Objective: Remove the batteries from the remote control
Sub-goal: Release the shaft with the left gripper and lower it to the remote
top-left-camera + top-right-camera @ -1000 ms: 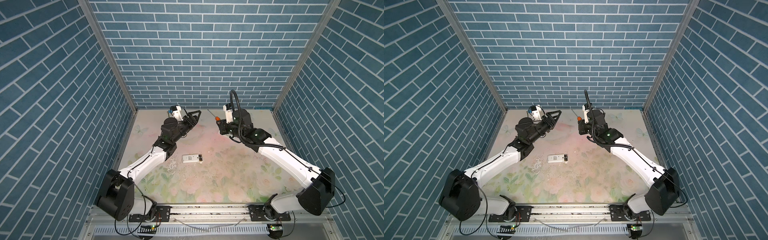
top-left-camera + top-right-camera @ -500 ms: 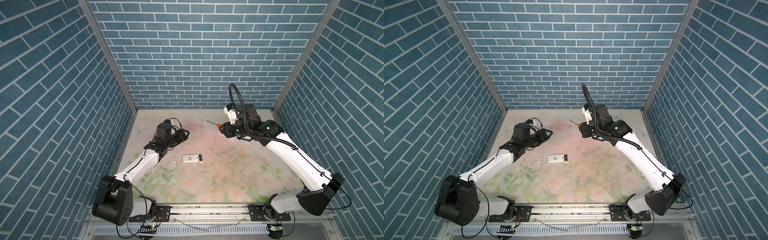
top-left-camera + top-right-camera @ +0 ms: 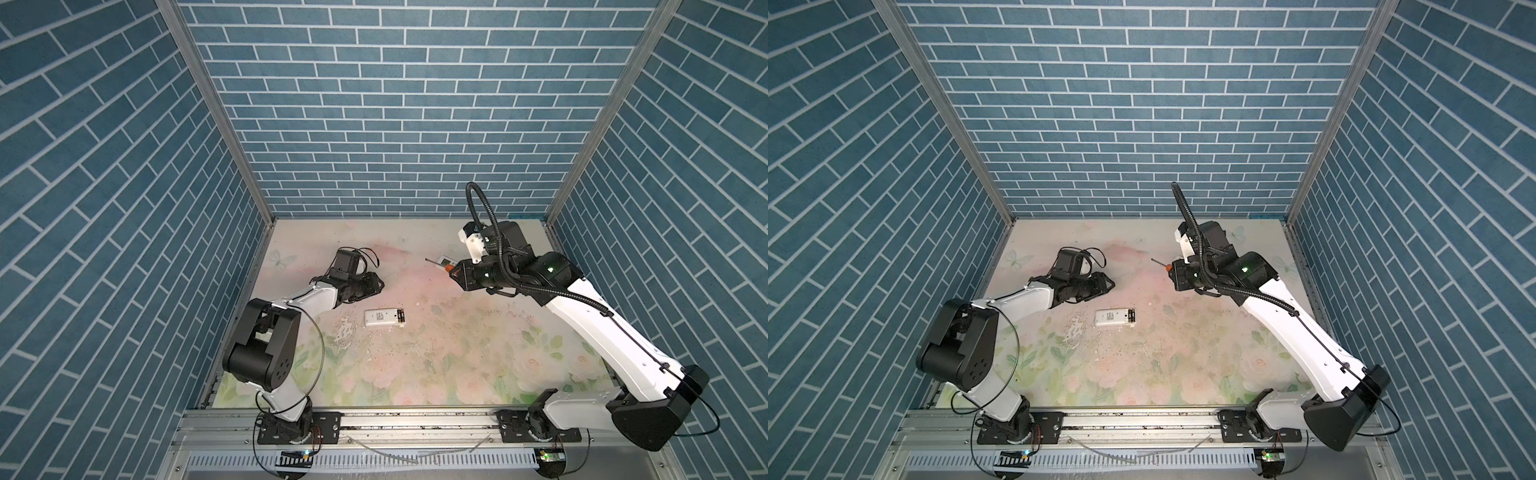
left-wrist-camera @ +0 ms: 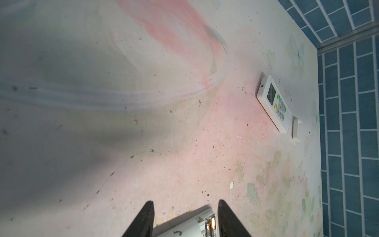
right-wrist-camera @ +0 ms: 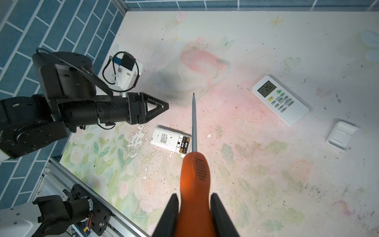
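A white remote control [image 3: 380,318] [image 3: 1113,318] lies face down on the floral table, its battery bay uncovered at one end. The batteries [image 5: 185,144] [image 4: 211,224] sit in that bay, dark with gold ends. My left gripper [image 3: 376,284] [image 4: 186,202] hovers just behind the remote, open, holding nothing; in the left wrist view the remote [image 4: 184,225] shows between its fingers. My right gripper [image 3: 453,272] [image 5: 194,195] is shut on an orange-handled screwdriver [image 5: 194,176], held above the table right of and behind the remote, shaft pointing left.
A second white remote [image 5: 280,99] [image 4: 273,103] lies face up with its display lit, at the back right. Beside it is a loose white cover [image 5: 341,135] [image 4: 295,129]. A flaked patch of mat [image 3: 345,328] lies left of the face-down remote. Blue brick walls enclose three sides.
My left gripper has come down and forward from the back of the table to just behind the remote. My right arm has swung right, carrying the screwdriver.
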{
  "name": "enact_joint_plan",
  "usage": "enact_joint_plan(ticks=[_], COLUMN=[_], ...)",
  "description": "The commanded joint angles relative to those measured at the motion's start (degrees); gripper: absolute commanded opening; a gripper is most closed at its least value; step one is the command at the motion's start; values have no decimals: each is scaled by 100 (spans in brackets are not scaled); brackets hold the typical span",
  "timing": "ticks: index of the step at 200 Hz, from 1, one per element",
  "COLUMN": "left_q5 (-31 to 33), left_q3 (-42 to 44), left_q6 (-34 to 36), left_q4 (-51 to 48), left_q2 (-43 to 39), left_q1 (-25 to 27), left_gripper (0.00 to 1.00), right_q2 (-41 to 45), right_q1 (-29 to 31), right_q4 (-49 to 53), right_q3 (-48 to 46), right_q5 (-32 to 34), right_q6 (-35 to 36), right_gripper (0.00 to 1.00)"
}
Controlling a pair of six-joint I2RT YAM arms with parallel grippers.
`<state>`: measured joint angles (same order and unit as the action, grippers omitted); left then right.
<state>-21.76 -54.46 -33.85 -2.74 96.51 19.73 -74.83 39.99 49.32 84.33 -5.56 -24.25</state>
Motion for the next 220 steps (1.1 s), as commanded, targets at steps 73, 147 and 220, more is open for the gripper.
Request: enact_joint_plan(ticks=[73,147,220], left_q5=[38,195,633], left_q3=[366,1004,1831], left_q6=[2,-230,-792], left_q4=[-22,-158,-321], left_q2=[46,-566,-1415], left_q1=[314,520,914], left_gripper=[49,48,48], right_q2=[201,231,2], right_q1=[-26,-76,-535], right_q4=[166,78,914], right_q3=[-248,-325,-102], right_q5=[134,86,-919], right_q6=[-247,-185,-362], right_gripper=[0,0,0])
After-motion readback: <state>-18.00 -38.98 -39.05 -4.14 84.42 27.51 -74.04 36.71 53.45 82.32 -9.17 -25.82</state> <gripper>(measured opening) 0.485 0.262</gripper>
